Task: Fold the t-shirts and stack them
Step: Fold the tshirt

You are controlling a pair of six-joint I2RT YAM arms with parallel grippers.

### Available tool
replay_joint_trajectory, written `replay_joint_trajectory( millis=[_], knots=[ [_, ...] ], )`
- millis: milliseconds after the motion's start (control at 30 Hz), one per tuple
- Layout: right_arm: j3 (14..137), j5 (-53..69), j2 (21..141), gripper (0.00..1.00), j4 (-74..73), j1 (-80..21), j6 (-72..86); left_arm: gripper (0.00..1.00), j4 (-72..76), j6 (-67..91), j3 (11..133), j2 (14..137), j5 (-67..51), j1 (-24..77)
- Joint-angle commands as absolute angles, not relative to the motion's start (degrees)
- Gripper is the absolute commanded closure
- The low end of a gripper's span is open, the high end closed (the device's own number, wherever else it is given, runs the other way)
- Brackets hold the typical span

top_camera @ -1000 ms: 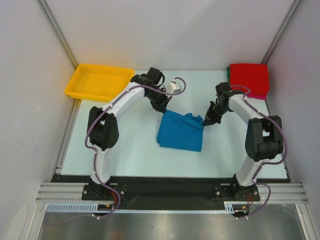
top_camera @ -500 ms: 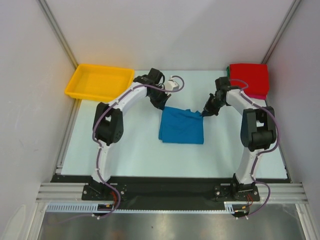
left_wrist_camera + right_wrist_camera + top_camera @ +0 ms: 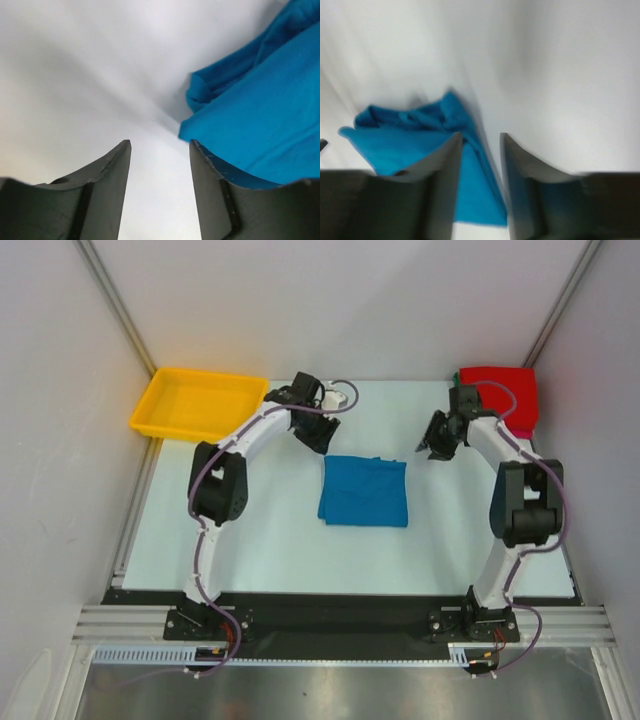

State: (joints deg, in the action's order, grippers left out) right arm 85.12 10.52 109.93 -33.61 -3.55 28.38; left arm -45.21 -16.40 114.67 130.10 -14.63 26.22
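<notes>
Where the desk (image 3: 260,540) meets the upper left corner of the top view, a yellow tray (image 3: 200,403) sits against the wall.

Left arm: it reaches up the left side of the top view and bends over just right of the tray. The left pincer (image 3: 322,443) points down, close to the upper left corner of the blue shirt (image 3: 365,492). In the left wrist view this pincer (image 3: 159,150) has its fingers (image 3: 112,170) apart, and only bare desk shows between them. The blue shirt (image 3: 260,115) fills the right of that view, with a bunched fold at its edge. It is not between the fingers.

Blue shirt: it lies at the centre of the desk, folded into a rough rectangle. Its upper edge is slightly rumpled, and neither pincer touches it.

Right arm: it rises on the right side of the top view. The right pincer (image 3: 432,447) is just right of the shirt's upper right corner and clear of the cloth. In the right wrist view this pincer (image 3: 480,142) has its fingers (image 3: 445,170) parted and grips nothing. The blue shirt (image 3: 410,135) lies on the desk below, at the lower left, its upper edge gathered into folds. That view is blurred.

Red shirt (image 3: 500,395): it is folded and lies in the upper right corner of the desk, well apart from the blue one. The right arm crosses its lower edge.
</notes>
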Motion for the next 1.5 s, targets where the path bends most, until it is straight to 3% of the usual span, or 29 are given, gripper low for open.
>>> replay_joint_trajectory(
  millis=[0,100,167,267,633,833,1033,1167,1267,1467],
  knots=[
    [76.8,7.2,96.4,0.64,-32.2,-5.9,24.2,0.47,-43.9,-11.1,113.3,120.2,-13.9,24.5],
    [67.5,10.4,88.9,0.88,-26.2,-10.4,26.1,0.49,-39.1,-12.6,104.7,112.0,-22.0,27.1],
    [64.1,15.5,88.1,0.94,-20.5,-11.9,30.1,0.50,-38.0,-12.7,101.4,111.4,-27.2,29.3],
    [63.1,17.8,93.1,1.00,-17.6,-12.4,33.0,0.59,-38.3,-12.5,101.5,114.6,-28.7,31.4],
    [82.0,18.3,113.6,1.00,-17.2,-10.6,32.2,0.62,-37.4,-9.3,113.9,130.2,-24.0,30.9],
    [83.1,18.8,119.4,0.98,-14.5,-8.9,36.0,0.59,-34.2,-7.5,118.3,135.2,-19.2,29.3],
    [86.1,19.4,123.3,0.87,-12.8,-8.0,37.4,0.57,-36.1,-5.5,121.9,139.7,-15.8,28.7],
    [89.6,17.5,122.5,0.67,-15.5,-7.4,36.3,0.57,-36.7,-6.1,122.3,139.6,-14.9,28.6],
    [90.6,14.7,117.2,0.39,-19.9,-7.1,30.4,0.56,-37.5,-6.9,122.2,136.9,-14.6,28.3],
    [79.7,15.1,106.3,0.26,-27.2,-5.4,21.7,0.43,-39.9,-9.4,121.6,128.9,-13.6,26.1]
  ],
)
